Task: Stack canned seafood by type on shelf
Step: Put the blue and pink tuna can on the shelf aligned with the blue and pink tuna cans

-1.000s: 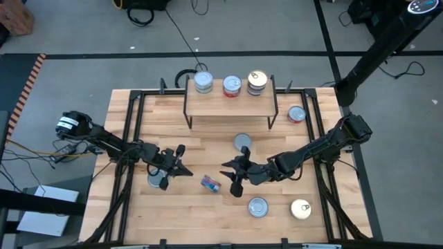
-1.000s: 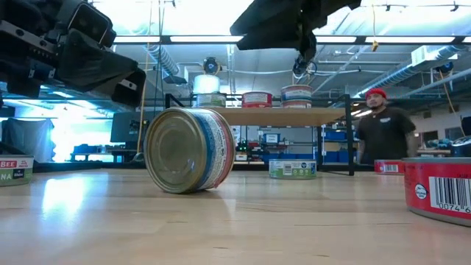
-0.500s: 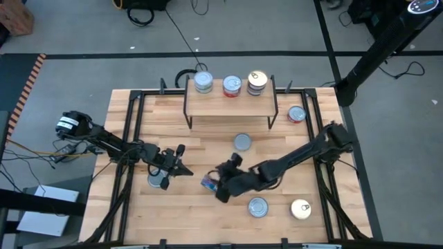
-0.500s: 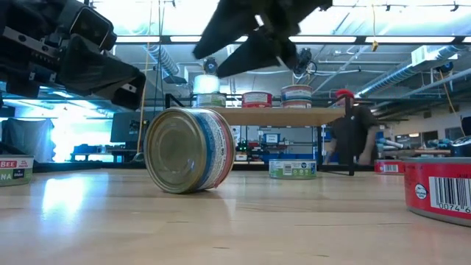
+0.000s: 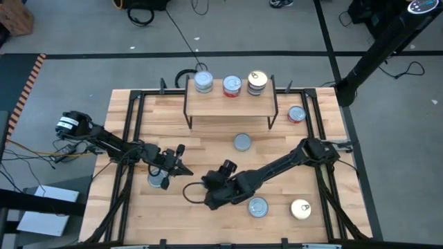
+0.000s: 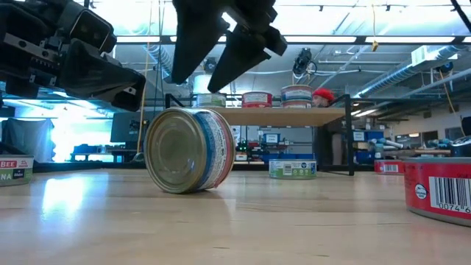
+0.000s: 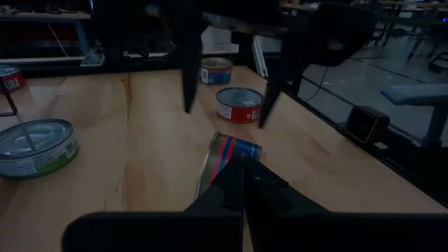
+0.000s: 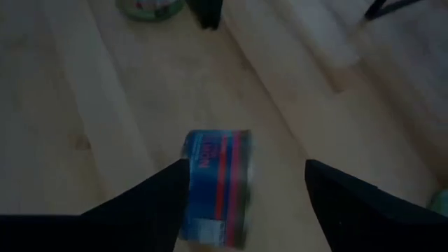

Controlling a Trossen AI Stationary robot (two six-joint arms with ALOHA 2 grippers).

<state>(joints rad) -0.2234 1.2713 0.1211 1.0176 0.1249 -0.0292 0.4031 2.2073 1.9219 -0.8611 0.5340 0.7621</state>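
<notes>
A blue-and-red-labelled tin (image 6: 190, 151) lies on its curved side on the slatted tabletop near the middle; it also shows in the right wrist view (image 8: 217, 187) and the left wrist view (image 7: 227, 157). My right gripper (image 6: 217, 55) (image 8: 246, 166) hangs open just above this tin, one finger on either side, touching nothing; in the high view (image 5: 209, 188) it hides the tin. My left gripper (image 5: 184, 170) (image 7: 245, 178) is shut and empty, left of the tin, pointing at it. The shelf (image 5: 230, 102) stands at the far middle with three stacks of tins (image 5: 232, 85).
Loose tins lie flat on the table: one silver (image 5: 242, 142) before the shelf, one red (image 5: 296, 114) at the right, one silver (image 5: 257, 206) and one gold (image 5: 300, 209) at the near right, one (image 5: 156, 181) under my left arm. A person's red cap (image 6: 322, 94) shows behind the shelf.
My right gripper has reached toward the table's left and near edge and come down, from right of the tin lying on its side to straight above it, fingers open. The tin has kept still. A person behind the table has walked toward the left.
</notes>
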